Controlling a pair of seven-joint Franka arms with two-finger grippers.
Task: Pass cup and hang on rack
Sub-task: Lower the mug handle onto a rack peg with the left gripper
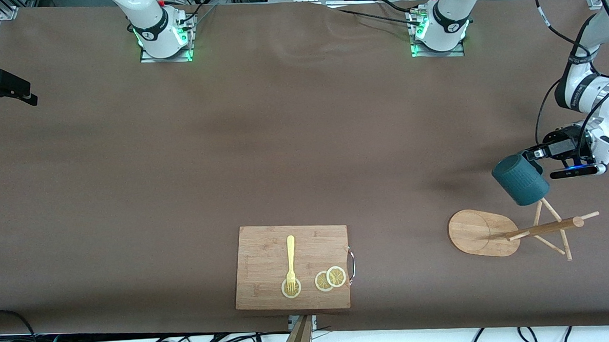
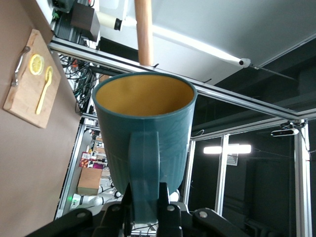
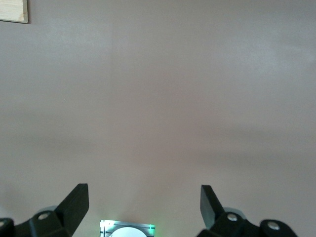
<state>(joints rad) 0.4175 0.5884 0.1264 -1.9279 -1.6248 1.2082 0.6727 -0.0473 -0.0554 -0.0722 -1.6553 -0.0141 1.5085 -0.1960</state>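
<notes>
Gripping the cup [image 1: 519, 179], left end effector [image 1: 535, 156] overhangs rack [image 1: 497, 232].

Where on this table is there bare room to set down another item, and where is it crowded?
Bare table stretches between the arm bases and the cutting board. The board itself is crowded with a fork and lemon slices. Crowded too: the left gripper holds the cup over the rack.
</notes>
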